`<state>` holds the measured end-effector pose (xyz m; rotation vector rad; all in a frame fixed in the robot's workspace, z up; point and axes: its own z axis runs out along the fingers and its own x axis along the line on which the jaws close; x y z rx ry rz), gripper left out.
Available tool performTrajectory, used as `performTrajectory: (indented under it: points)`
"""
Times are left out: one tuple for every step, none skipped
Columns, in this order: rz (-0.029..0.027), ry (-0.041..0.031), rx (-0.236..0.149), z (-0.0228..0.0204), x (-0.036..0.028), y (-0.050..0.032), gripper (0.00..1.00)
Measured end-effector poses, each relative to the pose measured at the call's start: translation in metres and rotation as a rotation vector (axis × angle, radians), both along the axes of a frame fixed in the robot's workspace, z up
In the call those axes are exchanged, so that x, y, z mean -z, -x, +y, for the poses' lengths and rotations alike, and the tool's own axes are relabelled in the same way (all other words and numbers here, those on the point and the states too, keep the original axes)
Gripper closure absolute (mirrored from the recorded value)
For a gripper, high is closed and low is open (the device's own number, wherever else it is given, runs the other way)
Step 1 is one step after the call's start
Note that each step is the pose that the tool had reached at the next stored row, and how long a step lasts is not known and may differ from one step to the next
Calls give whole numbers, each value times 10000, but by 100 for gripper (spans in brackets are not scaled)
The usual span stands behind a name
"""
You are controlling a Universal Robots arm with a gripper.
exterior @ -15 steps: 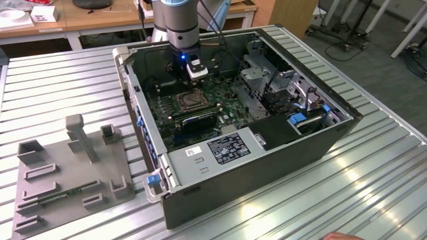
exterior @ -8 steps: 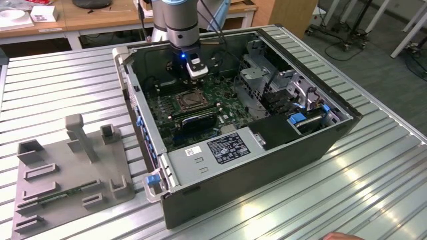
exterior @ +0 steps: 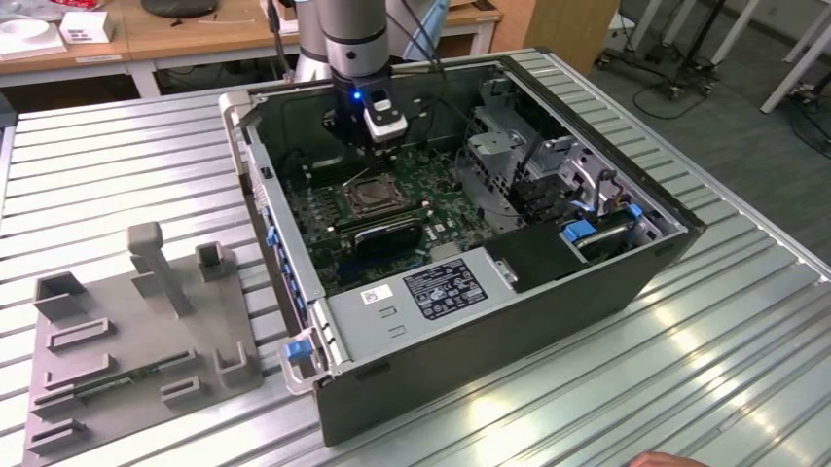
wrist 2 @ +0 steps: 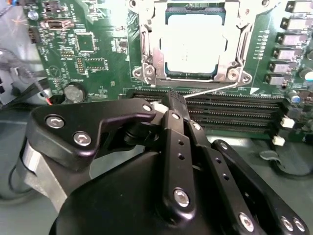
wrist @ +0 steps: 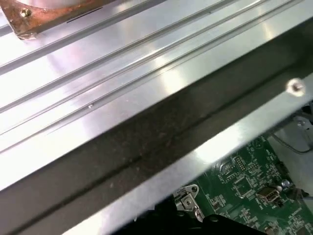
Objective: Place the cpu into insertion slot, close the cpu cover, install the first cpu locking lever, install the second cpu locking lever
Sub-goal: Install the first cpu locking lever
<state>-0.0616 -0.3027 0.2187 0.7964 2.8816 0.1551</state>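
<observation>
- Bright light glares off the ribbed metal table (exterior: 727, 389).
- The chip (wrist 2: 194, 46) top washes out white.
- The computer case (exterior: 520, 331) interior lies shadowed.

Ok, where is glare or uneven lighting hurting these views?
Second wrist view: glare bleaches the cpu top nearly white; the gripper is a dark mass in front. First wrist view: bright reflections streak the ribbed table. Exterior view: the computer case interior sits in shade, with a blue light glowing on the arm.
</observation>
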Motion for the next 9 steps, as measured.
performTrajectory:
  points:
    - [-1, -2, 0, 0, -21, 0, 89]
    - [-1, -1, 0, 0, -42, 0, 89]
    - [0, 0, -1, 0, -65, 0, 89]
    - [-1, -1, -1, 0, -87, 0, 89]
    - [-1, -1, -1, 0, -109, 0, 89]
    - [-1, -1, 0, 0, -129, 0, 89]
    - [0, -1, -1, 0, -146, 0, 89]
    - [0, -1, -1, 0, -160, 0, 89]
    - [0, -1, -1, 0, -170, 0, 89]
